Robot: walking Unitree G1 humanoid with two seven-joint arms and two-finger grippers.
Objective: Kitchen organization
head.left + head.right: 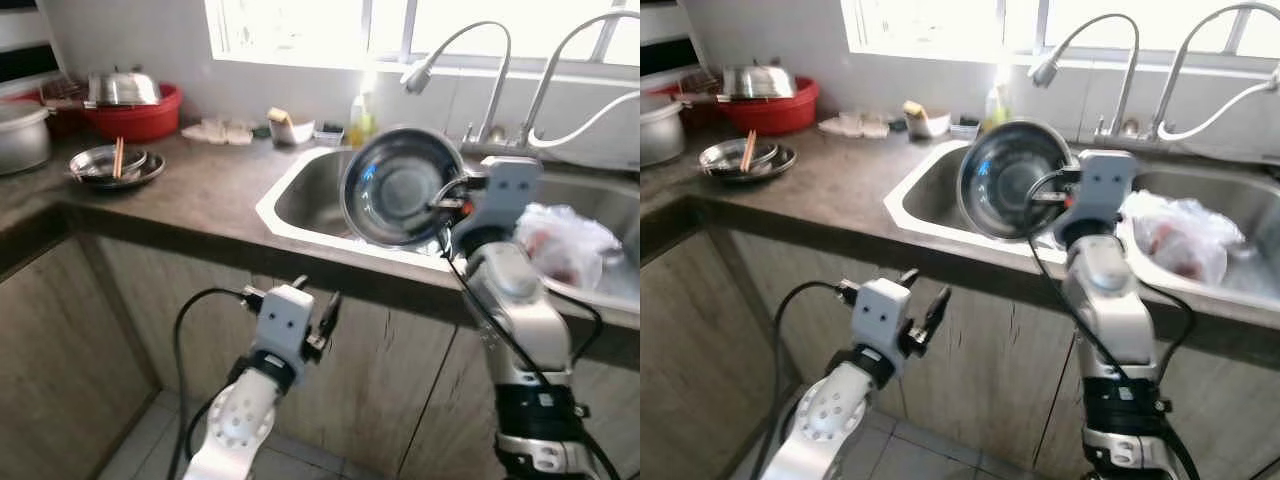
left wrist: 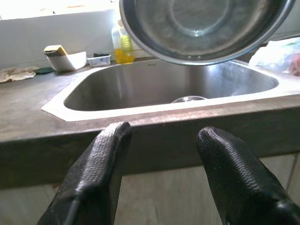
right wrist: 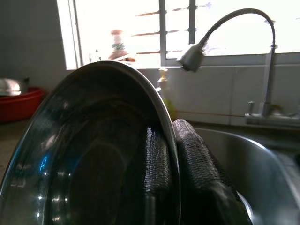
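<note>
1. The right gripper (image 3: pixel 171 159) is raised above the front edge of the stainless steel sink (image 1: pixel 300 195), its two black fingers pinched on the rim of a round, shiny steel bowl (image 1: pixel 400 187), one finger inside and one outside.
2. The bowl is held on edge, tilted so that its hollow faces the robot, and it hangs over the near part of the left sink basin.
3. The left gripper (image 2: pixel 161 154) is lower, in front of the counter's edge, slightly above the level of the dark grey countertop (image 1: pixel 200 185); its fingers are spread apart and hold nothing.
4. A crumpled clear plastic bag (image 1: pixel 565 240) with something reddish inside lies in the right part of the sink.
5. Two curved metal gooseneck taps (image 1: pixel 480 60) rise behind the sink, under the bright window.
6. A yellow bottle of dish liquid (image 2: pixel 122 44) stands at the back of the sink, near a small white dish (image 2: pixel 65 58).
7. At the far left of the counter sits a red plastic basin (image 1: pixel 140 115) with a steel lid (image 1: pixel 122 88) on it, and before it a shallow steel dish (image 1: pixel 115 165) holding chopsticks.
</note>
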